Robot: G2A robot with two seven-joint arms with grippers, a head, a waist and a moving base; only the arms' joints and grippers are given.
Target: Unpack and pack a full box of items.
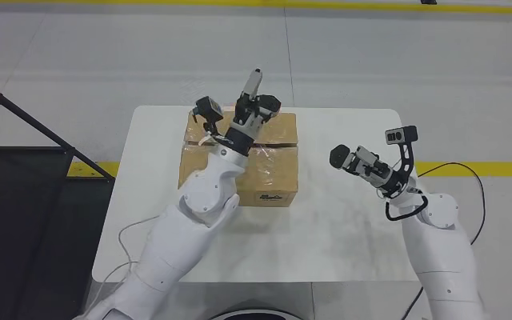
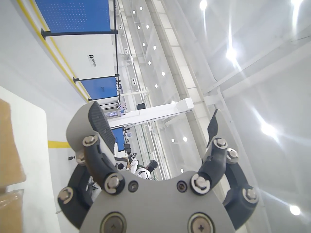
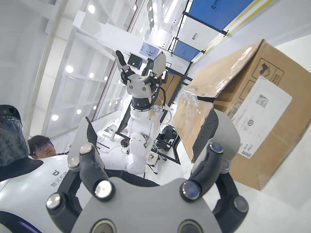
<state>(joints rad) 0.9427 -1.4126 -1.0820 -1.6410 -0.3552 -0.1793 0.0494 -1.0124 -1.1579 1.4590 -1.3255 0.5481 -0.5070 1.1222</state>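
The taped box (image 1: 276,172) sits near the far edge of the table (image 1: 344,240). My left jaws point up above it, wide and empty. My right jaws, equally spread and empty, hang over the table to its right, well apart.

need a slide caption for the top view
Cardboard box on white table; left hand open above it, right hand open beside it.

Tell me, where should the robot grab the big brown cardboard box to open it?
Probably the flap edge along the middle seam of the brown cardboard box, from above, at the end facing the right gripper. The crinkled clear tape looks loose there, and the whole box seems too wide for open jaws.
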